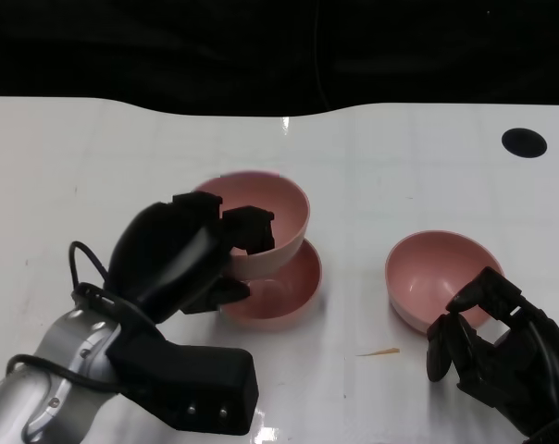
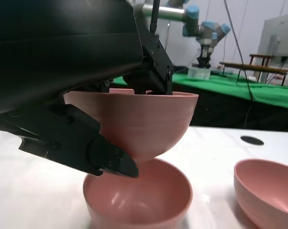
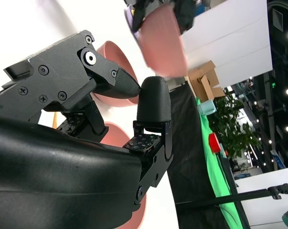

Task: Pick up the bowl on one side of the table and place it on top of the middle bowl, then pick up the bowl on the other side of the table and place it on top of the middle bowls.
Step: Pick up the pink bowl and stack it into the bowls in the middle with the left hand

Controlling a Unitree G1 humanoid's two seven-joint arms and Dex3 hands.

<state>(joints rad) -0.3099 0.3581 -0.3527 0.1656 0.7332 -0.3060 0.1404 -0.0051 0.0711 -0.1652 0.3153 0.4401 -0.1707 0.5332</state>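
My left hand (image 1: 182, 254) grips a pink bowl (image 1: 266, 208) by its near rim, fingers inside and thumb outside. It hangs tilted, just above the middle bowl (image 1: 284, 291) and overlapping its far left part. In the left wrist view the held bowl (image 2: 134, 119) sits right over the middle bowl (image 2: 139, 195), its base at rim level; whether they touch is unclear. A third pink bowl (image 1: 437, 277) stands upright at the right. My right hand (image 1: 497, 347) sits at that bowl's near right rim with bent fingers, holding nothing.
The white table (image 1: 94, 166) ends at a dark far edge. A black round mark (image 1: 524, 141) lies at the far right. A small orange sliver (image 1: 379, 351) lies in front of the right bowl. A green-covered table (image 2: 230, 88) stands beyond.
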